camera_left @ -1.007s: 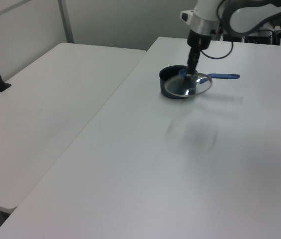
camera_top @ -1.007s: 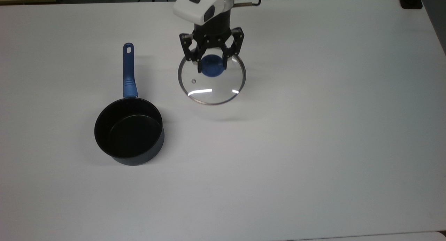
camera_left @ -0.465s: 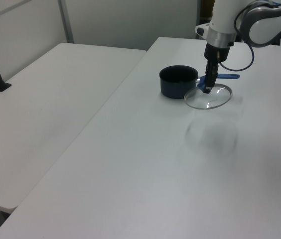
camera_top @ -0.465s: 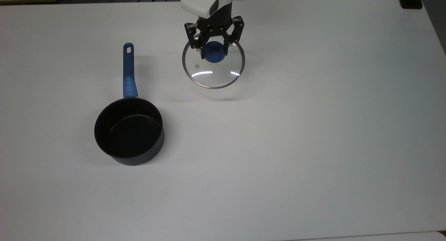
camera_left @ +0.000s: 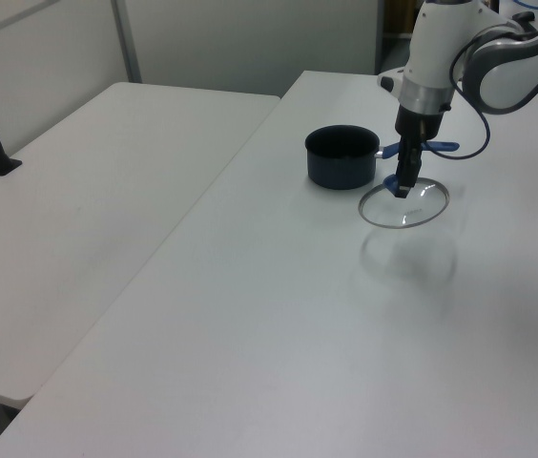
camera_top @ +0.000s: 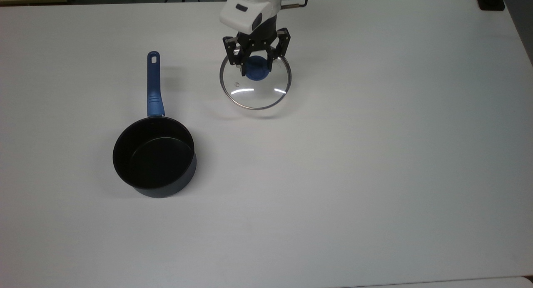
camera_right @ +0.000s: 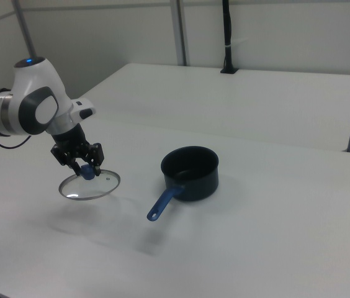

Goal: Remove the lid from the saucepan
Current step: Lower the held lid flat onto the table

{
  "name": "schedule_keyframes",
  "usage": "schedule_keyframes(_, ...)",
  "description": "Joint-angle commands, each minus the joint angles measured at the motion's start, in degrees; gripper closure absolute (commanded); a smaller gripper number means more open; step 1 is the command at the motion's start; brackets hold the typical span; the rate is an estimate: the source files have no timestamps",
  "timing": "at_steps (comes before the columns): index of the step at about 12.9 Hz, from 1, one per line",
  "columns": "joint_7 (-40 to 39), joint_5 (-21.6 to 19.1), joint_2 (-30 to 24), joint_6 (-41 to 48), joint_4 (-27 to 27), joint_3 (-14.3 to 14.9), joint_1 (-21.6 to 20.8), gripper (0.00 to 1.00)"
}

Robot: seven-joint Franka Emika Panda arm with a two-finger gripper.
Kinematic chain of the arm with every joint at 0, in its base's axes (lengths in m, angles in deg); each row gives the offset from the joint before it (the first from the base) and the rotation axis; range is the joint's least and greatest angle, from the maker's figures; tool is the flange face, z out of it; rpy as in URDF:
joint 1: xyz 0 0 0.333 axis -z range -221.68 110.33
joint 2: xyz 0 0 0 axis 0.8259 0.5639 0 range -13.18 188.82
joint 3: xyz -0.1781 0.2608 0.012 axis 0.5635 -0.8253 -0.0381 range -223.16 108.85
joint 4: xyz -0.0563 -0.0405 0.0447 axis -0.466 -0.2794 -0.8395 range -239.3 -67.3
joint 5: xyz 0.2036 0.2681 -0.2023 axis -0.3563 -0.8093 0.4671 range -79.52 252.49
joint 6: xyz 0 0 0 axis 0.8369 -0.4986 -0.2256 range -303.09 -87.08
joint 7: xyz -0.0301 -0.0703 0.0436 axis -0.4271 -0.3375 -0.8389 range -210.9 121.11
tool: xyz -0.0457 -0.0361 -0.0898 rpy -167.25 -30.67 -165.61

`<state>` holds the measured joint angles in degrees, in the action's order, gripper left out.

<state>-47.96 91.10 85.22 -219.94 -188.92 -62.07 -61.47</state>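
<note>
- Tool (camera_top: 256, 68): clenched on the blue knob of the glass lid (camera_top: 255, 90), upper centre of the top view, lifted above the white surface (camera_top: 374, 155).
- Saucepan (camera_top: 154, 156): uncovered, lower left, well apart; its handle (camera_top: 153, 84) points toward the frame's top.

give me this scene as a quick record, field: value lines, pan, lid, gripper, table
saucepan: open, black inside, standing on the table; handle pointing toward the top view's top edge
lid: clear glass with a blue knob, off the saucepan, to its upper right in the top view
lid height: held above the table, its shadow showing below it in the left view
gripper: shut on the lid's knob
table: white
task state: lid already off, not yet set down
</note>
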Motion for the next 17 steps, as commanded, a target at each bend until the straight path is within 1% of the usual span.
schedule_keyframes(1, -0.4, 0.6, 1.4, -3.1, -0.9, -0.5, 0.4, 0.52)
schedule_keyframes(4, 0.5, 0.6, 4.1, -5.6, -0.9, -0.5, 0.3, 0.52)
schedule_keyframes(8, 0.9, 1.2, 6.4, -6.0, -0.8, -0.5, 0.3, 0.52)
schedule_keyframes(9, 0.9, 2.0, 6.6, -6.0, -0.8, -0.5, 0.2, 0.52)
schedule_keyframes(13, 0.8, 2.4, 7.7, -6.0, -0.8, -0.5, 0.2, 0.52)
schedule_keyframes(17, 0.7, 2.8, 8.7, -5.7, -0.8, -0.5, 0.2, 0.46)
